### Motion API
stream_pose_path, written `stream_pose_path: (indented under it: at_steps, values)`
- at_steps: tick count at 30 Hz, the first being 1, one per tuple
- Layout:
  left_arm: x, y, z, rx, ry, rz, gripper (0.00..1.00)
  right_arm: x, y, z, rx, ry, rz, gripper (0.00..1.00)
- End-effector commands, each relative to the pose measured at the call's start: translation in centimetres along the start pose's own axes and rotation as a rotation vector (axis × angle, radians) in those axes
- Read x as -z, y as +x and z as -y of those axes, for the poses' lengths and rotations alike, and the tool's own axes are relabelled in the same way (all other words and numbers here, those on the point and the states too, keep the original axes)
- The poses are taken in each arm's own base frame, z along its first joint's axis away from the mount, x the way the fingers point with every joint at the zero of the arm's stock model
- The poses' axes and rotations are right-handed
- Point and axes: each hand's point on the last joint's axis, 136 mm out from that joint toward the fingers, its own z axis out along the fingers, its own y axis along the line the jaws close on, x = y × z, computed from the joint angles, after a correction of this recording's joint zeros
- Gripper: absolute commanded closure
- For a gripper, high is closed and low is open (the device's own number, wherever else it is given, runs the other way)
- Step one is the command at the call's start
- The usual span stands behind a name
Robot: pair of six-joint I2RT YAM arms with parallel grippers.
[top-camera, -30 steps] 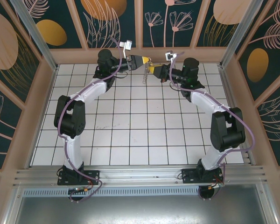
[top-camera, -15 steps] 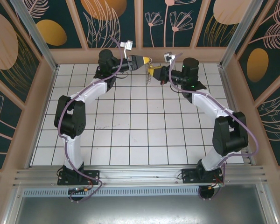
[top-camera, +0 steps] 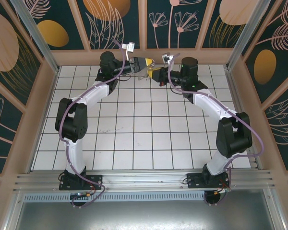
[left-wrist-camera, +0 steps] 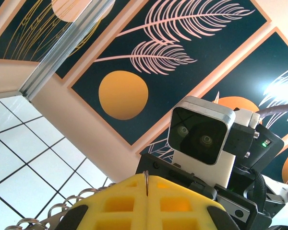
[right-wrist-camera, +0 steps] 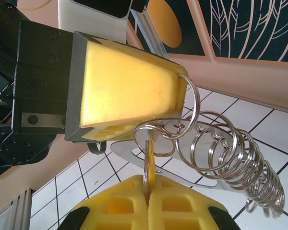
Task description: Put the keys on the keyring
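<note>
While both arms squeeze tight, key point(right-wrist-camera: 148, 153) meets keyring point(right-wrist-camera: 216, 153) in the air.
The left gripper point(left-wrist-camera: 146, 189) is clamped on one loop of the keyring, up near the wall point(top-camera: 81, 56). The right gripper point(right-wrist-camera: 146, 189) pinches the thin key by its edge, right at that loop. I think the key could slip or twist out, since so little is held, or the yellow tips could bump. The wall is close behind; free room is toward the floor point(top-camera: 134, 134).
</note>
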Motion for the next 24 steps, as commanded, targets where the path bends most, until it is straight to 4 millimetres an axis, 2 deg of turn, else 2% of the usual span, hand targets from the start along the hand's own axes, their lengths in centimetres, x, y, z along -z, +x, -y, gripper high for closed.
stream_pose_path:
  at_steps: [1, 4, 7, 11, 15, 20, 24]
  values:
    - [0.2, -2.0, 4.2, -0.099, 0.058, 0.057, 1.0, -0.5, 0.9, -1.3, 0.001, -0.044, -0.037, 0.89]
    - [0.3, -2.1, 4.5, -0.099, 0.066, 0.07, 1.0, 0.7, 1.1, -1.3, -0.009, -0.027, -0.023, 0.69]
    - [0.4, -2.2, 4.8, -0.098, 0.075, 0.082, 1.0, 2.5, 1.3, -1.4, -0.021, -0.014, -0.001, 0.63]
    - [0.6, -2.4, 5.0, -0.098, 0.081, 0.101, 1.0, 5.3, 0.9, -2.0, -0.035, 0.004, 0.07, 0.61]
    - [0.8, -2.2, 5.1, -0.085, 0.091, 0.119, 1.0, 7.4, -1.1, -2.6, -0.055, 0.018, 0.19, 0.58]
    - [1.1, -2.4, 5.2, -0.079, 0.092, 0.146, 1.0, 7.7, -4.8, -2.4, -0.128, 0.034, 0.317, 0.58]
    - [1.4, -2.6, 5.1, -0.062, 0.086, 0.178, 1.0, 7.3, -7.4, -2.2, -0.218, -0.03, 0.406, 0.58]
